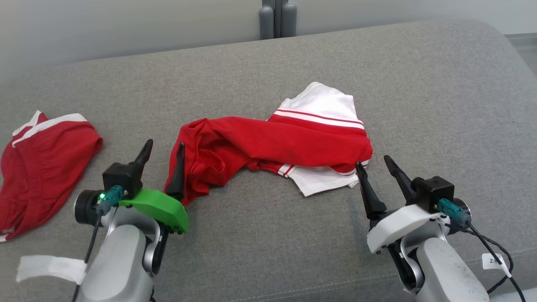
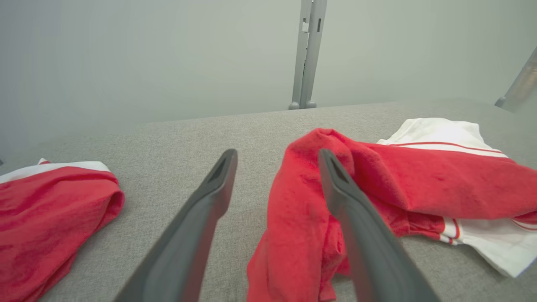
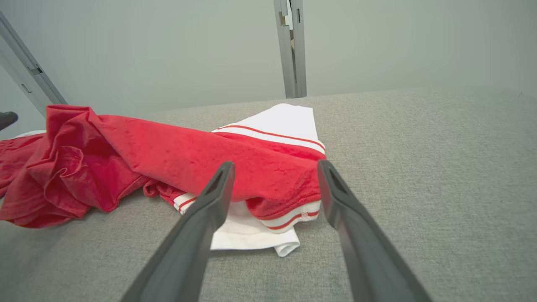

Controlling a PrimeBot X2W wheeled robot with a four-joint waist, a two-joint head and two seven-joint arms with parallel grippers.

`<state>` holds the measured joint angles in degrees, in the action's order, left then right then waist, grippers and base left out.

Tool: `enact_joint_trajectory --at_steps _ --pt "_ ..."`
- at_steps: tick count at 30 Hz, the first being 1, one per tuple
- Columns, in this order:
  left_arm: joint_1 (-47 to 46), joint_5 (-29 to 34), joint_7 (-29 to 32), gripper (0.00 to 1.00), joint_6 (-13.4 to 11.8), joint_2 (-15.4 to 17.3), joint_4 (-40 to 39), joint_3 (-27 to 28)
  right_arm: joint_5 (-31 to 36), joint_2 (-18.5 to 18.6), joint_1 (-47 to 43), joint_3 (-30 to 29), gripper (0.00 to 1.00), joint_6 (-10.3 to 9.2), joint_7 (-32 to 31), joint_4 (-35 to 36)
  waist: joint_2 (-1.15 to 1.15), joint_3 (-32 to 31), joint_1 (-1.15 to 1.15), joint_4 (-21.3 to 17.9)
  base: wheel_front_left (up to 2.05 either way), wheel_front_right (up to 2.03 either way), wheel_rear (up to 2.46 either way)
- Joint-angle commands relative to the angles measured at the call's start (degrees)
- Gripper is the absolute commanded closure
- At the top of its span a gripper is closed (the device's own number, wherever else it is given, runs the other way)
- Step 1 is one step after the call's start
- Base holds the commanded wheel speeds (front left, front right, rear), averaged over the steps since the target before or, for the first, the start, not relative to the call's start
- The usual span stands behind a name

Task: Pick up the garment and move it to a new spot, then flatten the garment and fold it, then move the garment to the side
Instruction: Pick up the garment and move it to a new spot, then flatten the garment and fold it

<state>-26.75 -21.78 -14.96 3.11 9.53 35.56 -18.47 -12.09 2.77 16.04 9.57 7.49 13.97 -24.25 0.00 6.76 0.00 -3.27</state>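
Note:
The garment (image 1: 277, 142), red with white panels and red stripes, lies crumpled in a long heap across the middle of the grey padded surface (image 1: 419, 84). My left gripper (image 1: 163, 157) stands open at the garment's left end. Its inner finger (image 2: 348, 201) hovers over the bunched red cloth (image 2: 302, 201), some of which shows in the gap between the fingers. At the garment's right end my right gripper (image 1: 372, 161) is open too. In the right wrist view the red and white hem (image 3: 285, 197) lies between the tips of the right gripper (image 3: 275, 164), with no contact visible.
A second red garment with a white band (image 1: 37, 163) lies at the surface's left edge, also seen in the left wrist view (image 2: 50, 201). A grey post (image 1: 277, 19) stands behind the far edge. A white tape strip (image 1: 50, 266) hangs by my left forearm.

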Motion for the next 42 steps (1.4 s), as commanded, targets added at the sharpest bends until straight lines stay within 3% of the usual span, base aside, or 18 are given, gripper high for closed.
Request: enact_joint_trajectory --at_steps 1,12,22,36,37,38,40,42 --pt "1.9 1.1 -0.2 0.0 -0.5 -0.6 -1.6 0.3 -0.3 0.2 -0.6 -0.2 0.0 0.0 0.3 0.0 0.0 -0.1 0.0 0.4 0.0 0.0 0.0" --pt "8.8 5.5 -0.2 0.0 -0.7 -3.3 -8.2 -0.9 -0.5 0.2 -0.4 -0.1 0.0 0.0 0.5 0.2 0.0 0.2 0.0 0.8 0.0 0.0 0.0" --pt "7.7 6.7 -0.2 0.0 0.5 -4.6 -3.5 -2.7 -0.8 0.2 0.5 0.2 0.0 0.0 0.7 -0.4 0.0 0.5 0.0 -0.1 0.0 0.0 0.0" --pt "2.5 6.3 -0.2 0.0 -0.3 -3.6 6.6 2.6 -0.4 0.2 1.0 0.6 0.0 0.0 0.8 -0.7 0.0 1.1 0.0 -2.8 0.0 0.0 0.0" --pt "1.9 6.5 -0.2 0.24 0.1 -3.5 8.3 2.8 -0.3 0.2 1.0 0.6 0.0 0.0 0.8 -0.7 0.0 1.2 0.0 -2.9 0.0 0.0 0.0" --pt "1.6 6.5 -0.2 0.54 0.3 -3.5 9.1 2.8 -0.3 0.2 1.0 0.5 0.0 0.0 0.9 -0.7 0.0 1.2 0.0 -3.0 0.0 0.0 0.0" --pt "1.2 6.6 -0.2 1.0 0.5 -3.6 10.5 3.1 -0.2 0.2 0.9 0.5 0.0 0.0 0.9 -0.6 0.0 1.2 0.0 -2.9 0.0 0.0 0.0" --pt "1.0 6.7 -0.2 1.0 0.6 -3.7 11.1 3.5 -0.2 0.2 0.9 0.5 0.0 0.0 0.9 -0.6 0.0 1.2 0.0 -2.8 0.0 0.0 0.0"
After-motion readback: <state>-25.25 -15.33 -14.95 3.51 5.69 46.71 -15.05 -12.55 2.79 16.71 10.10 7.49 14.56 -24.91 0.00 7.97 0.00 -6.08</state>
